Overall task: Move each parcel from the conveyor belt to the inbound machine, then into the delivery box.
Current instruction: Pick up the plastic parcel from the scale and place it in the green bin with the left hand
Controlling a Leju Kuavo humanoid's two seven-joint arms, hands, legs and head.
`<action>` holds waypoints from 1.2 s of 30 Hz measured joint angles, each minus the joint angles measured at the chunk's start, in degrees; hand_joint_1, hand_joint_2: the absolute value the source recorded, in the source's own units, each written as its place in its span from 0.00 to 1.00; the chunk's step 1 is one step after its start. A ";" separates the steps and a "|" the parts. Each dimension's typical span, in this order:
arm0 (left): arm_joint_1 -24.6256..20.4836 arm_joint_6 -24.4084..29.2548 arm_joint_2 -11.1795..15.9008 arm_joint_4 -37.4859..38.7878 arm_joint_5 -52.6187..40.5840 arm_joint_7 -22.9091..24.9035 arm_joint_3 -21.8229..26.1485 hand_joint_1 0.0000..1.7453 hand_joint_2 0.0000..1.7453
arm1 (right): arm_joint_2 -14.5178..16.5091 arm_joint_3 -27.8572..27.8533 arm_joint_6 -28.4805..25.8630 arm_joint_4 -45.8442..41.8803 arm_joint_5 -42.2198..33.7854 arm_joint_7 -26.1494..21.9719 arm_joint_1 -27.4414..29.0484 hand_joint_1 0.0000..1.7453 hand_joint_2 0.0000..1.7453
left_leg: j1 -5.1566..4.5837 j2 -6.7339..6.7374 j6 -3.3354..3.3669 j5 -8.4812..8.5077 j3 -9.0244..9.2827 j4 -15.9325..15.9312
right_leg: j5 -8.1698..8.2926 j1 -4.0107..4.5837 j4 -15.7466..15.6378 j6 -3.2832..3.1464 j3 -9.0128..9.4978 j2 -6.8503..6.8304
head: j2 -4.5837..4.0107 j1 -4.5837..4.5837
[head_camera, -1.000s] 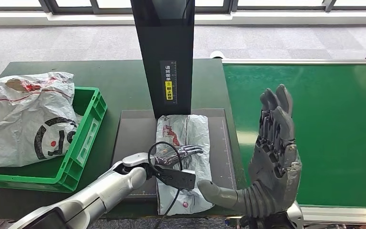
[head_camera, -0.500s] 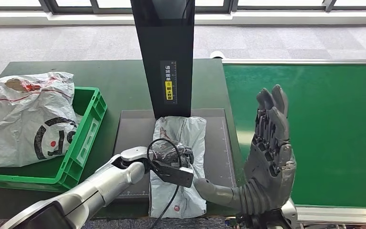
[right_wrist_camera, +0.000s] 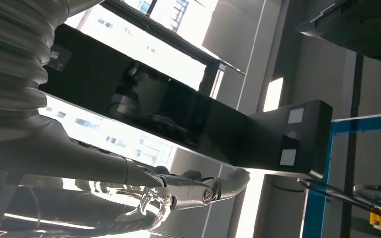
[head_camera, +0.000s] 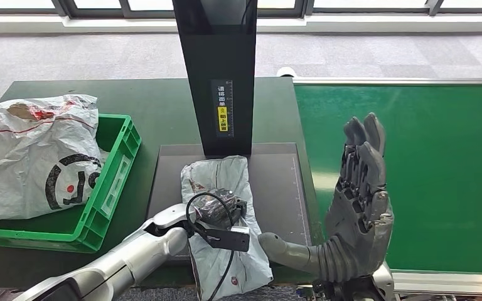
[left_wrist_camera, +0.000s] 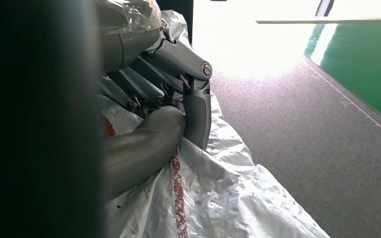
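Note:
A grey plastic parcel (head_camera: 221, 174) with red print lies on the inbound machine's dark platform (head_camera: 279, 188), its near end hanging over the front edge. My left hand (head_camera: 221, 207) grips the parcel's middle, fingers curled into the bunched film. In the left wrist view the fingers (left_wrist_camera: 178, 84) clamp the crinkled parcel (left_wrist_camera: 213, 193) against the thumb. My right hand (head_camera: 359, 204) is raised upright, open and holding nothing, over the seam between platform and green conveyor belt (head_camera: 439, 163). In the right wrist view that hand (right_wrist_camera: 79, 163) is spread in the air.
The machine's black scanner column (head_camera: 216, 75) rises just behind the parcel. A green delivery box (head_camera: 110, 188) stands left of the platform, holding a large white bag (head_camera: 31, 157) that spills over its rim. The dark green table (head_camera: 157, 106) runs behind both.
My left hand closed its fingers on the parcel and dragged it left and toward me, turning it askew. My right hand stayed raised, shifting only slightly.

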 joint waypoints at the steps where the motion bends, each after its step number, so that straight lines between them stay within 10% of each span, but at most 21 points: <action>1: 0.31 0.69 0.04 0.05 0.23 -0.03 0.00 1.00 1.00 | -0.04 -0.01 0.22 -0.06 0.13 0.15 0.05 0.00 1.00 | 0.00 0.00 0.00 0.00 0.00 0.00 | 0.00 0.00 0.00 0.00 0.00 0.00 | 0.00 0.01; 14: 4.06 7.08 1.92 -8.25 0.48 2.17 4.84 1.00 1.00 | -0.09 -1.07 3.13 -1.07 1.54 1.21 1.58 0.00 1.00 | 0.00 0.00 0.00 0.00 -0.01 0.00 | 0.00 0.00 0.00 0.00 -0.01 0.00 | 0.00 0.01; 18: 4.76 6.29 2.77 -12.36 -1.97 3.85 7.23 0.05 1.00 | 0.01 -1.59 4.36 -1.10 1.57 1.20 1.60 0.00 1.00 | 0.00 0.00 0.00 0.00 -0.01 0.00 | 0.00 0.00 0.00 0.00 -0.01 0.00 | 0.00 0.01; 19: 4.98 6.16 2.86 -12.85 -2.51 4.13 7.75 0.00 1.00 | 0.07 -1.67 4.56 -1.10 1.57 1.19 1.59 0.00 1.00 | 0.00 0.00 0.00 0.00 -0.01 0.00 | 0.00 0.00 0.00 0.00 -0.01 0.00 | 0.00 0.01; 23: 6.31 9.76 2.64 -13.81 -3.62 4.73 10.34 0.00 0.00 | 0.20 -1.81 4.41 -1.10 1.75 1.14 1.53 0.00 1.00 | 0.00 0.00 0.00 0.00 -0.01 0.00 | 0.00 0.00 0.00 0.00 -0.02 0.01 | 0.00 0.01; 26: 7.19 13.94 2.09 -14.51 -4.26 4.92 12.60 0.00 0.00 | 0.20 -1.81 3.58 -1.10 2.01 1.14 1.43 0.00 1.00 | 0.00 -0.01 0.00 0.00 -0.01 0.00 | 0.00 0.00 0.00 0.00 -0.01 0.00 | 0.00 0.00; 30: 7.65 15.42 1.66 -15.08 -4.54 5.04 14.15 0.00 1.00 | 0.20 -1.81 3.17 -1.10 2.06 1.13 1.38 0.00 1.00 | 0.00 -0.01 0.00 0.00 -0.02 0.00 | 0.00 0.00 0.00 0.00 -0.01 0.00 | 0.00 0.00; 36: 8.11 15.79 1.37 -15.16 -4.39 5.15 15.08 0.00 1.00 | 0.20 -1.81 2.44 -1.04 1.82 0.96 1.09 0.00 1.00 | 0.00 -0.01 0.00 0.00 -0.02 0.00 | 0.00 0.00 0.00 0.00 -0.01 0.00 | 0.00 0.01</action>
